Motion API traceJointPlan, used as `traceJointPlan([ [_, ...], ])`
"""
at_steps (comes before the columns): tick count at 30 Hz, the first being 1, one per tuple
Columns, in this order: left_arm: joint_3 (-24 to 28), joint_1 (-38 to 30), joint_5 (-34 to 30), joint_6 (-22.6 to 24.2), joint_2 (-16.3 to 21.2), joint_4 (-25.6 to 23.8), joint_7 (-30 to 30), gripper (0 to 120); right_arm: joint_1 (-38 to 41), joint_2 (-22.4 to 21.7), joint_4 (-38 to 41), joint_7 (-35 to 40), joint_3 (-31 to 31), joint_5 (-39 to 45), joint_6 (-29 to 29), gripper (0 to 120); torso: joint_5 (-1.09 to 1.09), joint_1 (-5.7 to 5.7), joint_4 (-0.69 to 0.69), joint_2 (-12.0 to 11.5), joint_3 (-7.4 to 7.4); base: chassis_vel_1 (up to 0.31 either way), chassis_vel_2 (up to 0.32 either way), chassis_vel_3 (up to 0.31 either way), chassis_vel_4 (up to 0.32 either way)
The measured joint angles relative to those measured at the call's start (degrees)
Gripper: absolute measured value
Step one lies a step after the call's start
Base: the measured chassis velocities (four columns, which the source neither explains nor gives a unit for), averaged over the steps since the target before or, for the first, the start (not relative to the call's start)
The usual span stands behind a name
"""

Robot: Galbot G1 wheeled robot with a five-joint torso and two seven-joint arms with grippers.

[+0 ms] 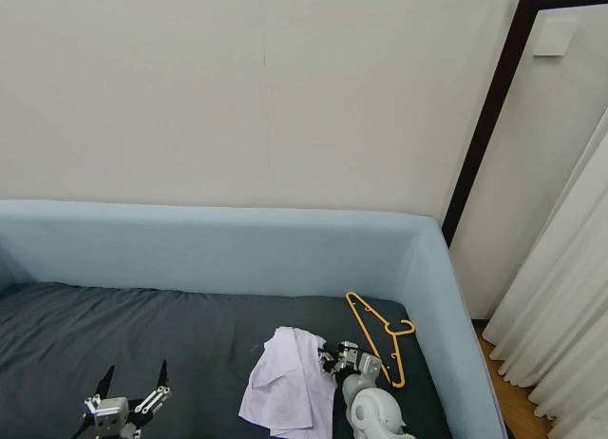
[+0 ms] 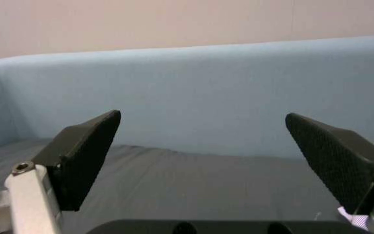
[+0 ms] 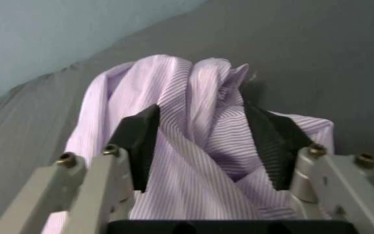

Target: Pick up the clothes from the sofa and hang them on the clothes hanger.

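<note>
A crumpled lilac striped shirt [image 1: 283, 384] lies on the sofa's dark grey seat [image 1: 142, 334], right of the middle. My right gripper [image 1: 326, 355] is at the shirt's right edge. In the right wrist view its black fingers [image 3: 141, 141] are sunk into the shirt [image 3: 194, 161] with a bunched fold between them, and the gripper [image 3: 200, 109] is partly open and opening. An orange clothes hanger [image 1: 380, 336] lies flat on the seat just right of that gripper. My left gripper [image 1: 135, 370] hovers open over the seat's front left, holding nothing [image 2: 203, 117].
The light blue sofa back [image 1: 218, 249] and right armrest [image 1: 446, 334] wall in the seat. A plain wall rises behind. A dark door frame [image 1: 484, 116] and white curtains [image 1: 560, 315] stand to the right of the sofa.
</note>
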Motion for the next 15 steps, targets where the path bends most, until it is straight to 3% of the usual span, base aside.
traceJointPlan([
  [4,-0.04,-0.39,-0.11,0.06,0.07,0.3,-0.01,100,-0.29,0.01,-0.02,-1.3,-0.5,0.06,0.72,74,0.0,0.0,0.0,0.0,0.0,0.0,0.0,0.0,0.0],
  [7,-0.04,-0.5,-0.11,0.1,0.06,0.36,-0.01,100,-0.45,-0.1,-0.02,-1.57,-0.64,0.04,0.73,77,0.0,0.0,0.0,0.0,0.0,0.0,0.0,0.0,0.0],
  [9,-0.02,-0.58,-0.11,0.17,0.03,0.4,-0.02,100,-0.77,-0.31,-0.02,-2.11,-0.73,0.03,0.83,68,0.0,0.0,0.0,0.0,0.0,0.0,0.0,0.0,0.0],
  [15,-0.1,-0.55,-0.03,0.17,0.05,0.42,-0.06,100,-1.16,-0.42,-0.16,-3.44,-0.92,-1.28,1.27,67,0.0,0.0,0.0,0.0,0.0,0.0,0.0,0.0,0.0],
])
